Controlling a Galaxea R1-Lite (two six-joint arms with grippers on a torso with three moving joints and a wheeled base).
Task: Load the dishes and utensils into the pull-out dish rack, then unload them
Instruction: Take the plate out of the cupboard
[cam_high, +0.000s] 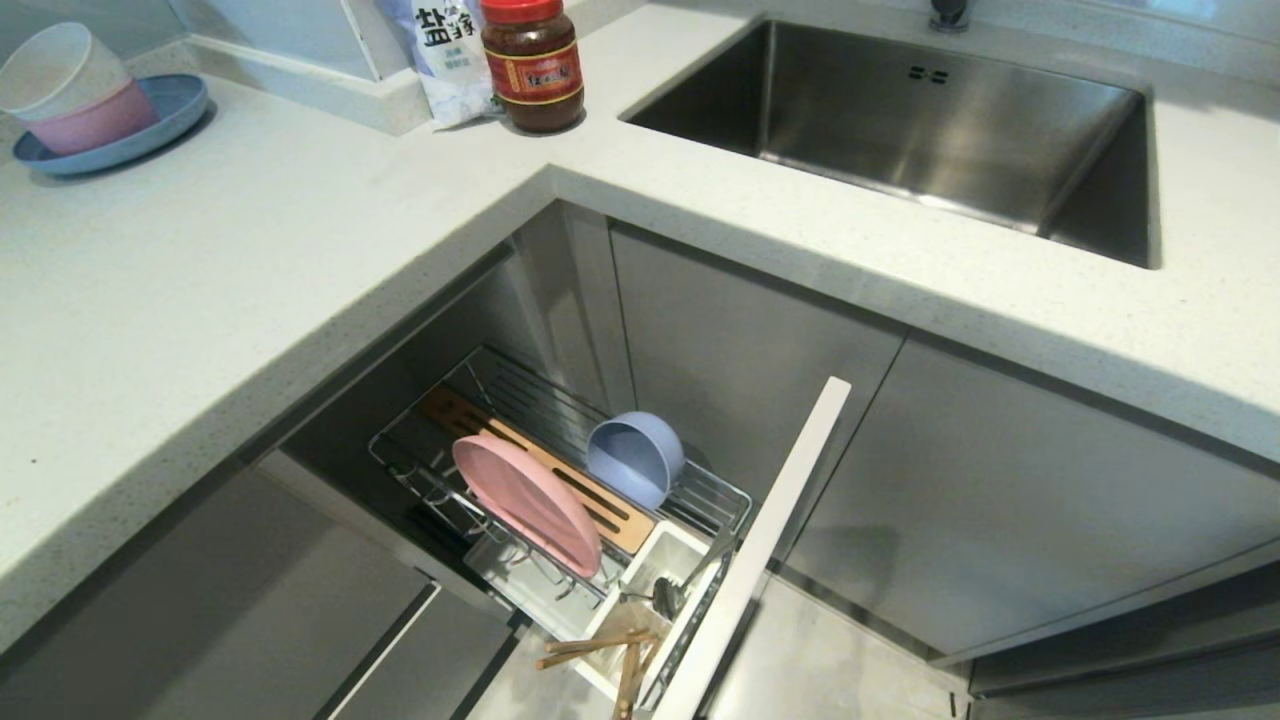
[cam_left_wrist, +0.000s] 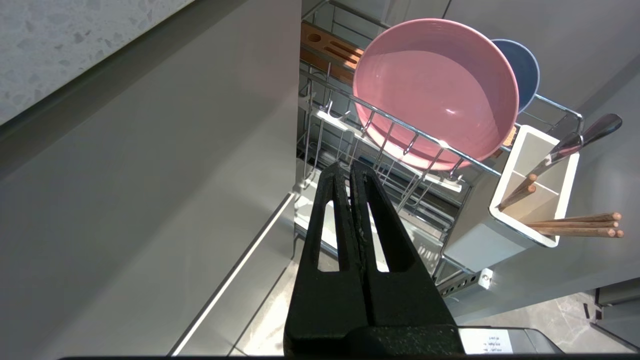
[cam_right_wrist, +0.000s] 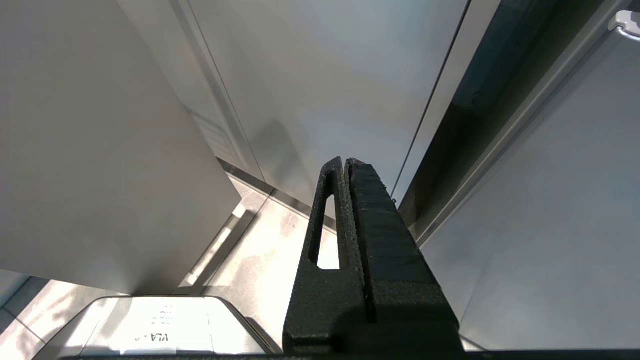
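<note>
The pull-out dish rack (cam_high: 730, 500) stands drawn out below the counter corner, its pale front panel (cam_high: 765, 540) toward me. A pink plate (cam_high: 525, 503) stands on edge in the wires, and a blue-grey bowl (cam_high: 636, 458) lies tipped behind it beside the wooden block (cam_high: 600, 500). The white utensil cup (cam_high: 690, 548) holds wooden chopsticks (cam_high: 590, 648) and a steel spoon (cam_high: 668, 596); the fork is not visible. My left gripper (cam_left_wrist: 349, 166) is shut and empty, low in front of the rack (cam_left_wrist: 440, 145) and short of the plate (cam_left_wrist: 435, 92). My right gripper (cam_right_wrist: 345, 162) is shut and empty, facing cabinet fronts.
On the white counter (cam_high: 250, 270) sit stacked cream and pink bowls on a blue plate (cam_high: 120, 140), a salt bag (cam_high: 450, 55) and a red-lidded jar (cam_high: 532, 62). The steel sink (cam_high: 900, 130) lies at the back right. Grey cabinet doors (cam_high: 1000, 500) flank the rack.
</note>
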